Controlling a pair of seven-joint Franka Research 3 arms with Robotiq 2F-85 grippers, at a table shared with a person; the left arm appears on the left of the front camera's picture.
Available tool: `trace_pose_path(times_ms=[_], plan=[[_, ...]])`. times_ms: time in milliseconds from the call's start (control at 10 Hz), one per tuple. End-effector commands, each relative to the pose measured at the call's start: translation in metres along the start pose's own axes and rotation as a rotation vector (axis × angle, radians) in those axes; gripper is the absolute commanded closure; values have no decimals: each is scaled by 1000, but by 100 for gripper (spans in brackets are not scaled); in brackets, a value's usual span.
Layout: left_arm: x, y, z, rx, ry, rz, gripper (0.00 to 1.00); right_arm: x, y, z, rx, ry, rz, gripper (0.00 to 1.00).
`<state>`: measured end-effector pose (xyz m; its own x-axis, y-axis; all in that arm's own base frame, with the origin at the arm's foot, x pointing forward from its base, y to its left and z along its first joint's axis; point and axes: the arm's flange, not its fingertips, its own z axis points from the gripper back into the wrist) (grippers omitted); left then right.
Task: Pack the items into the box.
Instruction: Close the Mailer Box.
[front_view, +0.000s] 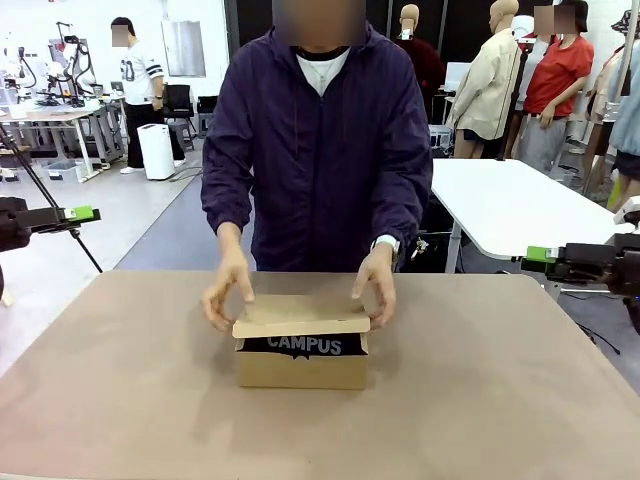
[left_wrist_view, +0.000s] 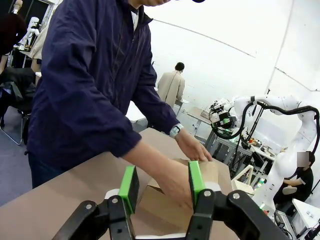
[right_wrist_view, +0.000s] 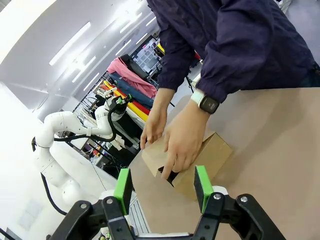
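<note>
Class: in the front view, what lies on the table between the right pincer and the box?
Nothing: in the front view, bare table runs from the right pincer to the box.

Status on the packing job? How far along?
Done: the navy CAMPUS pouch is inside the box, showing through the gap under the lid. In hand: the person's hands press the lid down. Left: lid not fully shut. Knife and stapler can't be confirmed. Left gripper and right gripper are open, empty, away from the box.
</note>
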<state>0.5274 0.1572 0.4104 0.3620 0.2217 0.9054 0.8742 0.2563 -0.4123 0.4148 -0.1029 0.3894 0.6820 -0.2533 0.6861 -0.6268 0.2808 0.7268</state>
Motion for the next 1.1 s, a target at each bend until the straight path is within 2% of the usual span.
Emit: trace_pose_path(times_ms=[0, 1000], plan=[[0, -6, 0, -4, -7, 4, 45, 5, 3, -1, 10, 2, 10, 32], [0, -6, 0, -4, -7, 4, 45, 5, 3, -1, 10, 2, 10, 32]])
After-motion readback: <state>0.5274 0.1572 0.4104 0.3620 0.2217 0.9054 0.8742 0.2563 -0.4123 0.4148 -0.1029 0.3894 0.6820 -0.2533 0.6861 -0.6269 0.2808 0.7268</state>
